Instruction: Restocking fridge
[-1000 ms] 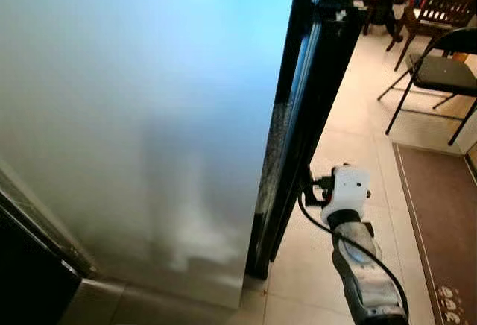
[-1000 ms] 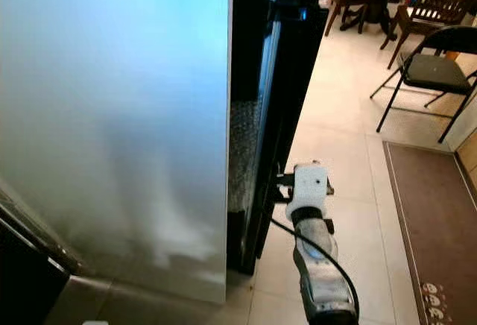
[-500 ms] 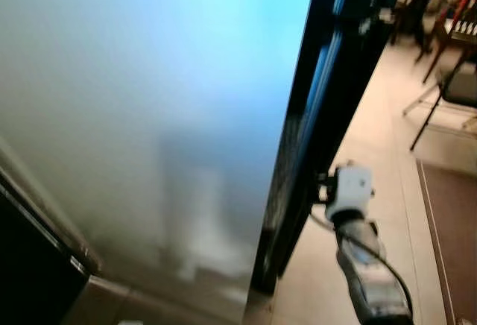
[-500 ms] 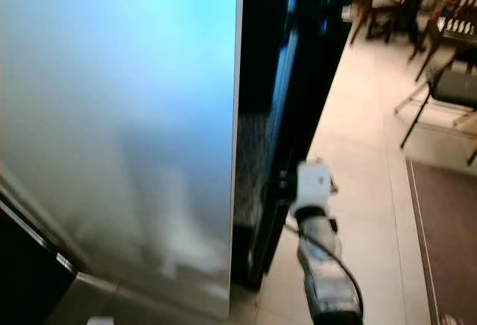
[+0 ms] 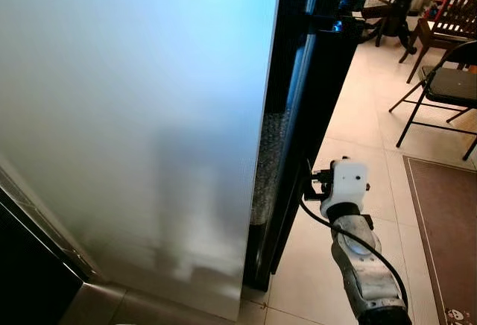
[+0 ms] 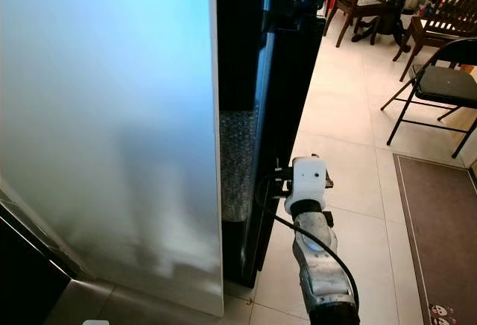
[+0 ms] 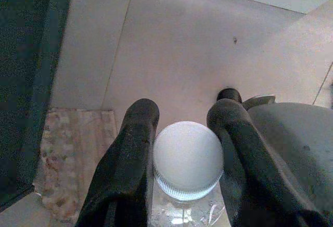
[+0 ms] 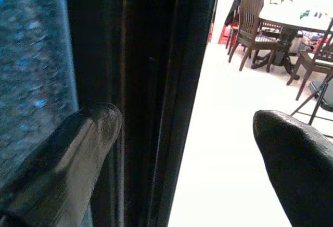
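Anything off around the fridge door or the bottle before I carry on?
Nothing stands out. The right gripper is open at the dark edge of the fridge door, one finger against it. The left gripper is shut on the bottle, cap on, upright between the fingers. No spill on the floor tiles.

Fridge door edge-on, bottle in your left tool.

You see the fridge door (image 5: 141,131), beside a pale frosted panel, shut with its black edge (image 6: 279,109) facing you. A clear bottle (image 7: 187,206) with a white ribbed cap (image 7: 188,159) sits upright between your left tool's fingers (image 7: 127,169), touching both.
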Robot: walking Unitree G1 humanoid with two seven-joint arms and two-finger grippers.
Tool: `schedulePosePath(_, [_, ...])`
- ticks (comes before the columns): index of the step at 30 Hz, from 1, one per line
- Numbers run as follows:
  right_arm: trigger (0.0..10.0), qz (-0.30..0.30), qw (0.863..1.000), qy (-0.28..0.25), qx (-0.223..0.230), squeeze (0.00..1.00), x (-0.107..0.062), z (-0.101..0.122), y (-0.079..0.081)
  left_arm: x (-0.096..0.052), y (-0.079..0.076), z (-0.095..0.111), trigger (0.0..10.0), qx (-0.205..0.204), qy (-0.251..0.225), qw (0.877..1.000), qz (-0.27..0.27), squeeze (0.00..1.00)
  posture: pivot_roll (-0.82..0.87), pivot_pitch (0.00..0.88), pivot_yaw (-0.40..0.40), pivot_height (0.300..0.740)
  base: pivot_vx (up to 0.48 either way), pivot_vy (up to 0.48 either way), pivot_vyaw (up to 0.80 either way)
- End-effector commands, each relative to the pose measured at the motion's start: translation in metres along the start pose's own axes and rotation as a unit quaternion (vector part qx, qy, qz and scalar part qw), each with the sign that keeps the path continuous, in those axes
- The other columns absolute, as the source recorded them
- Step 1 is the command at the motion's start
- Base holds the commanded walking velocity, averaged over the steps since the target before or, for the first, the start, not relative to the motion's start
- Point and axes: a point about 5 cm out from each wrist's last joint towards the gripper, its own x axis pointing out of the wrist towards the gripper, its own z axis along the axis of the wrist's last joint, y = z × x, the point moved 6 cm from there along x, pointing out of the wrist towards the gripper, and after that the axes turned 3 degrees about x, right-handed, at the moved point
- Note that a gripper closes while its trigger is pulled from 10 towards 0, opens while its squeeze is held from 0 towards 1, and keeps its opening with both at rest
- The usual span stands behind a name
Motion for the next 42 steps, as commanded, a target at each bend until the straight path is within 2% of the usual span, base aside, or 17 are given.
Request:
schedulePosePath(1, [10.0,0.006,1.000,0.000,-0.004,0.00,0.006,0.002,0.000,-0.001,-0.001,-0.006,10.0,0.004,0.012,1.000,-0.002,0.00,-0.03,0.000,-0.034,0.740,0.000,0.000,0.00])
schedulePosePath(11, [10.0,0.075,0.997,0.014,0.002,0.00,0.023,0.003,0.026,0.000,-0.001,-0.002,10.0,0.001,0.008,1.000,0.000,0.00,-0.02,0.000,-0.035,0.740,0.000,0.000,0.00])
schedulePosePath(17, [10.0,0.088,0.996,0.016,-0.003,0.00,0.024,0.001,0.032,0.000,-0.001,-0.002,10.0,0.002,0.006,1.000,0.001,0.00,-0.02,0.000,-0.033,0.740,0.000,0.000,0.00])
schedulePosePath(23, [10.0,0.128,0.991,0.029,-0.005,0.00,0.022,-0.007,0.046,0.000,-0.001,0.000,10.0,0.001,0.004,1.000,0.001,0.00,-0.02,0.000,-0.031,0.740,0.000,0.000,0.00])
schedulePosePath(28, [10.0,0.118,0.993,0.022,-0.007,0.00,0.025,-0.003,0.043,0.000,-0.002,0.000,10.0,0.002,0.004,1.000,0.001,0.00,-0.02,0.000,-0.031,0.740,0.000,0.000,0.00])
schedulePosePath(42, [10.0,0.061,0.998,-0.013,-0.014,0.00,0.042,0.020,0.015,0.000,-0.001,0.000,10.0,0.001,0.006,1.000,0.000,0.00,-0.01,0.000,-0.030,0.740,0.000,0.000,0.00])
